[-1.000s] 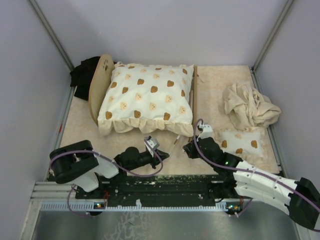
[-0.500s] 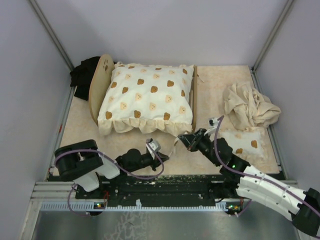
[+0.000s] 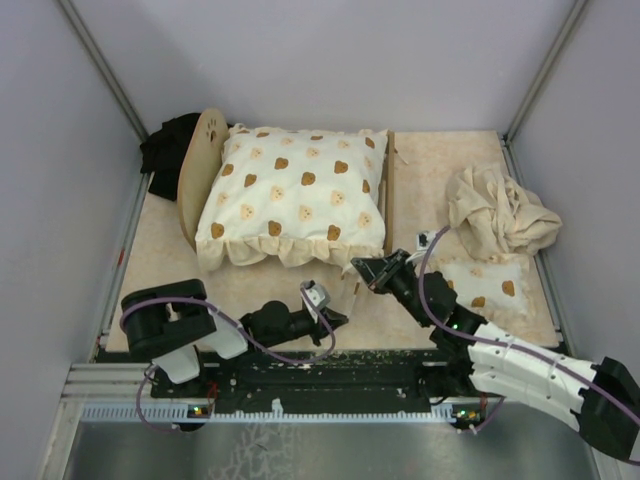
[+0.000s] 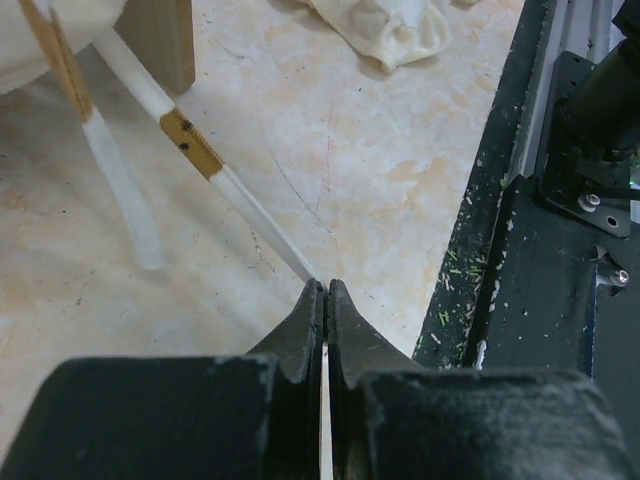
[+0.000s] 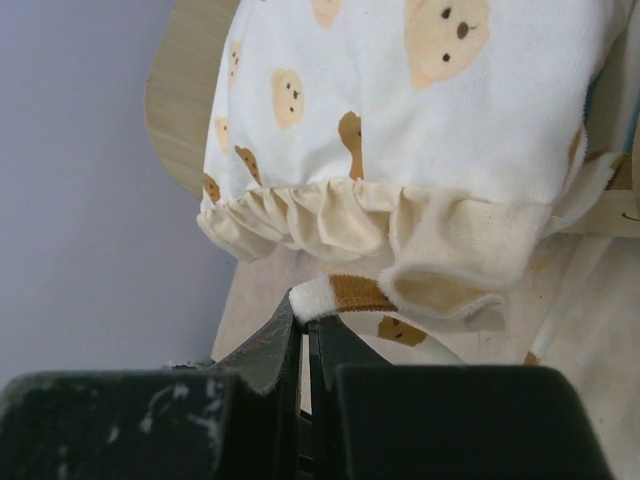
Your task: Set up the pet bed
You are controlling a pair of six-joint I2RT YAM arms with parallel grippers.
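Observation:
The pet bed's light-wood headboard and footboard stand at the back left. A cream frilled cushion with brown prints lies on the frame and hides the mattress. Two thin white-and-brown tie straps hang from the cushion's front right corner. My right gripper is at that corner, shut partway along one strap just under the frill. My left gripper lies low on the table, shut on the tip of the other strap. That strap runs slanting up to the bed's wooden leg.
A crumpled beige cloth lies at the back right, with a small printed cushion in front of it under my right arm. A black object sits behind the headboard. Grey walls close in the marbled table; a black rail runs along the near edge.
My right gripper has moved left and farther in, up to the cushion's front corner. My left gripper has slid a little to the right.

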